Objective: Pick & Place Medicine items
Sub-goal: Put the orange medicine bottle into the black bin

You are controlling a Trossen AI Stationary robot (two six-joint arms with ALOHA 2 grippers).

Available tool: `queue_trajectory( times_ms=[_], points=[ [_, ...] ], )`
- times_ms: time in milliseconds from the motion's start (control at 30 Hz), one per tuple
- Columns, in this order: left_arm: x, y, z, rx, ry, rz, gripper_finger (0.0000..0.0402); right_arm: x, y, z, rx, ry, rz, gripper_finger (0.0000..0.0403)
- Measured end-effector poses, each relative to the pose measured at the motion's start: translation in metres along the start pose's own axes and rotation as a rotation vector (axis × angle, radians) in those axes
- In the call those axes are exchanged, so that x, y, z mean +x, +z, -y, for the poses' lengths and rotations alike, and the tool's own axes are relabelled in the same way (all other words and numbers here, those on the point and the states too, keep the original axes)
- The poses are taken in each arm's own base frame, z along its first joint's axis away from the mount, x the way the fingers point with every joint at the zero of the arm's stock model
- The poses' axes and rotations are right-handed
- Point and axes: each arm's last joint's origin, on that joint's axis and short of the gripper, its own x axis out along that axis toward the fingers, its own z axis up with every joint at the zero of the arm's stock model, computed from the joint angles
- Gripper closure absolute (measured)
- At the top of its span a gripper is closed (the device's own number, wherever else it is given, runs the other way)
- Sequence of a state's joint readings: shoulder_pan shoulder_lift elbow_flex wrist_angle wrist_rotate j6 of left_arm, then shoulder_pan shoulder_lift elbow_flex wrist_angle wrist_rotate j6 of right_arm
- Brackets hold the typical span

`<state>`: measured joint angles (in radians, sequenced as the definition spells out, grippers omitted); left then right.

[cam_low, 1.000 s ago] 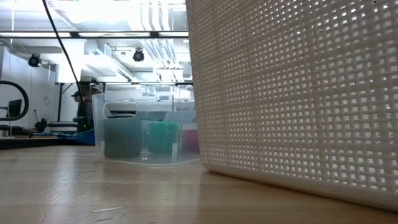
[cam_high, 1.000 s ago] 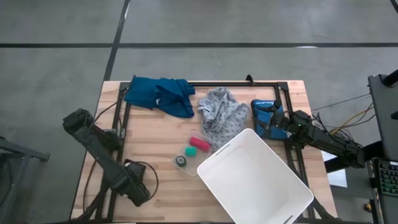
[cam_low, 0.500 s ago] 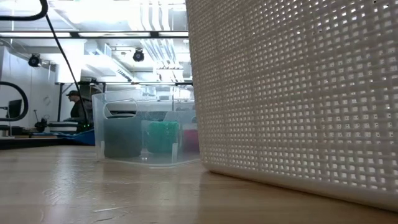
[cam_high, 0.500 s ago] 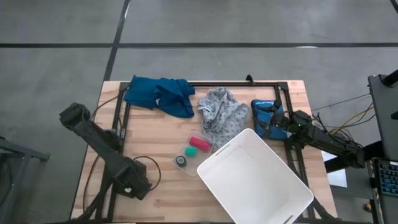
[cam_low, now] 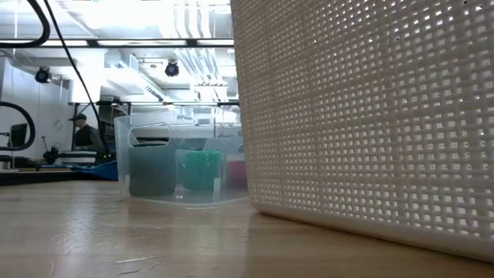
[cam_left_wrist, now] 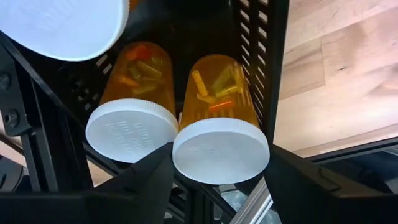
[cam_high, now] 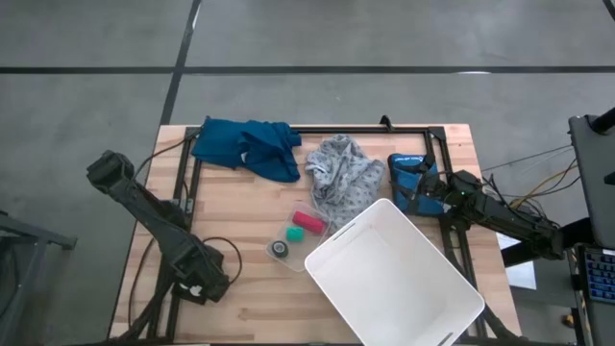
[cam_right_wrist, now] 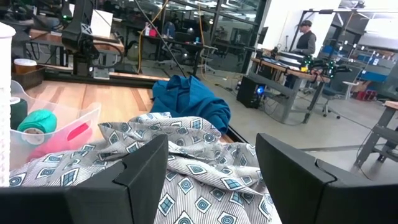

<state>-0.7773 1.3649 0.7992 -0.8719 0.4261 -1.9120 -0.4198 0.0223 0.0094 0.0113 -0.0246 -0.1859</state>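
Progress looks nil: the pill bottles [cam_left_wrist: 214, 106] lie on a dark rack at the worktop's left edge, one between the left gripper's [cam_left_wrist: 221, 180] released jaws, ungrasped; right gripper [cam_right_wrist: 211, 163] released over the blue pouch.

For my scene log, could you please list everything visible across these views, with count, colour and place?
translucent orange pill bottles with white round caps: two whole plus a third cap at the frame edge, lying against a dark slatted rack, clearest in the left wrist view.
white perforated plastic basket: one, near right of the wooden table.
clear plastic tray: one, mid-table, holding green, pink and dark rolls.
crumpled blue cloth: one, far left.
grey patterned cloth: one, far centre.
blue pouch: one, far right.
person in a cap: one, in the room behind.
left end effector: open, at the bottles.
right end effector: open, over the blue pouch.
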Motion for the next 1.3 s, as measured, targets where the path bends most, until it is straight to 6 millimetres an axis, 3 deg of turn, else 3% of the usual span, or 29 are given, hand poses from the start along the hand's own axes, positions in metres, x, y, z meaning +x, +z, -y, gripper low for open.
queue_trajectory(
  times_ms=[367,767,1300],
  points=[
    [-0.0011,-0.0002,0.0003,0.005,-0.015,0.010,0.0161,0.0000,0.0001,0.0000,0.002,0.000,0.000,0.0163],
    [-0.0004,0.0001,0.0003,0.005,-0.013,0.009,0.0115,0.0000,0.0001,0.0000,0.000,0.000,0.000,0.0163],
    [-0.0097,-0.0038,-0.0038,-0.006,-0.046,-0.037,0.0114,0.0000,0.0001,0.0000,0.002,0.000,0.000,0.0163]
  ],
)
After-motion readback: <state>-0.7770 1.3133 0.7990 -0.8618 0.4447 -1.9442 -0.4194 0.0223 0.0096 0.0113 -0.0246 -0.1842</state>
